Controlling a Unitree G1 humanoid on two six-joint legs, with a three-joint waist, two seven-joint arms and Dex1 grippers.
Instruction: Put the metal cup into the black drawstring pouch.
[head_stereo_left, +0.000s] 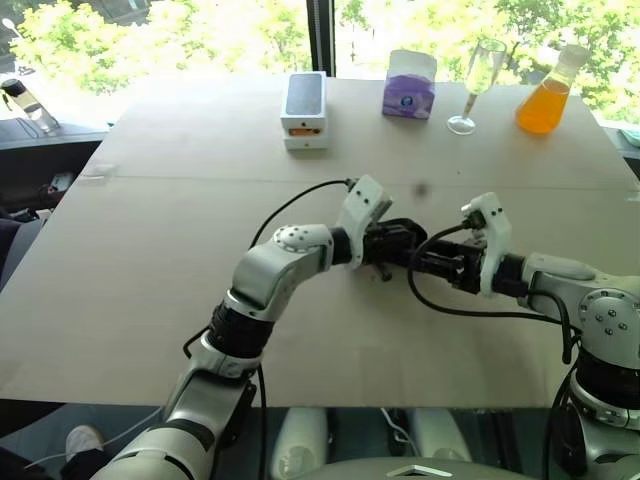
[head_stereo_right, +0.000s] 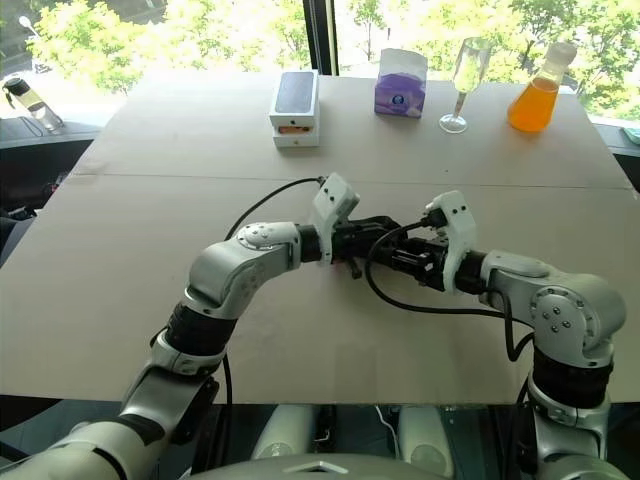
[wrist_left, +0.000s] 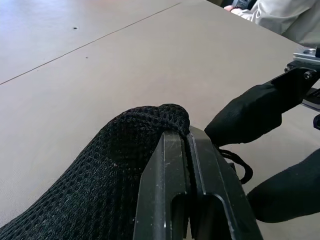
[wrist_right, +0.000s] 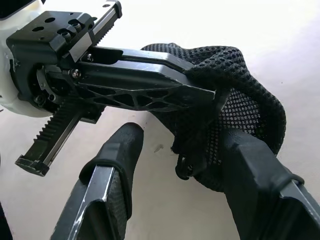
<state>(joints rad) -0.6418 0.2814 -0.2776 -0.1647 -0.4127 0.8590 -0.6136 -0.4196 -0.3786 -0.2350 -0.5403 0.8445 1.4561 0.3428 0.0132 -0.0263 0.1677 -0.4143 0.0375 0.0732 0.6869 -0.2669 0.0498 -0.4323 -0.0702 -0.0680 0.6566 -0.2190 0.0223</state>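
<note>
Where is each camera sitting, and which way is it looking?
Left eye, right eye: on the head, looking down over both arms at the table.
Left wrist: on the left arm, looking along the left gripper, shut on the pouch.
Right wrist: on the right arm, looking along the open right gripper at the pouch.
Shared: both wrist views show the pouch and the other gripper.

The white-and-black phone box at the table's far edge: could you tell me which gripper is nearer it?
Left. The left gripper lies below the phone box; the right gripper sits farther right.
</note>
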